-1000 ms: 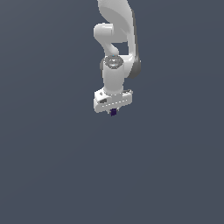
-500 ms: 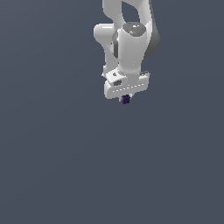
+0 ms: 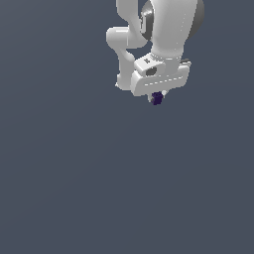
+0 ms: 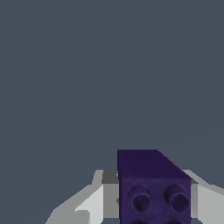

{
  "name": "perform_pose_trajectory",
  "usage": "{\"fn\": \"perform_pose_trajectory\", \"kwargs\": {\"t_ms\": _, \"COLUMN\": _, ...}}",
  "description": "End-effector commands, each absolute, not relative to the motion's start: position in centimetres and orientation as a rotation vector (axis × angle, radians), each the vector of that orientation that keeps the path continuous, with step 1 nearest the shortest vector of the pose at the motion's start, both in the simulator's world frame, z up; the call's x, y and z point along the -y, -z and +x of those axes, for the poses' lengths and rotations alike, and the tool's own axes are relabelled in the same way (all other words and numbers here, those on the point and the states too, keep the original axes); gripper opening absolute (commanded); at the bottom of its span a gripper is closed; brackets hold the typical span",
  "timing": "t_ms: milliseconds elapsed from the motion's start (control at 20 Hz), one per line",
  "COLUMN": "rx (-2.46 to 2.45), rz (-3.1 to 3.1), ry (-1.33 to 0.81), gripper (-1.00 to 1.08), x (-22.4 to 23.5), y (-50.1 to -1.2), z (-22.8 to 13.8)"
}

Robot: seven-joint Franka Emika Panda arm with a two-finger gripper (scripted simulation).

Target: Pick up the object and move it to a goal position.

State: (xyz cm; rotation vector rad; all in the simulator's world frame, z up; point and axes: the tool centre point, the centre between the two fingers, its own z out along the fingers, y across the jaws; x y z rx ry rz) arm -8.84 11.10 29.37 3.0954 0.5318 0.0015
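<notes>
The object is a tiny dark purple-blue blocky piece with round studs. It hangs under the white gripper near the top of the exterior view, right of centre. In the wrist view the object sits between the two grey-white fingers, which press on its sides. The gripper is shut on it and holds it in the air. The fingertips are mostly hidden behind the object in the exterior view.
The white arm reaches down from the top edge of the exterior view. Around it is only a plain dark grey-blue background, with no other objects or edges in view.
The gripper with the object has moved up and toward the exterior view's right, and the arm now looks larger in the picture. The object stays gripped.
</notes>
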Motion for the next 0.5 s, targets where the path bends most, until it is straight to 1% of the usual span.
{"fn": "perform_pose_trajectory", "kwargs": {"t_ms": 0, "rx": -0.531, "rz": 3.096, "ry": 0.000, "gripper": -1.00, "x": -11.9, "y": -30.7, "z": -8.7}}
{"fn": "perform_pose_trajectory", "kwargs": {"t_ms": 450, "rx": -0.530, "rz": 3.096, "ry": 0.000, "gripper": -1.00, "x": -12.9, "y": -32.5, "z": -8.4}}
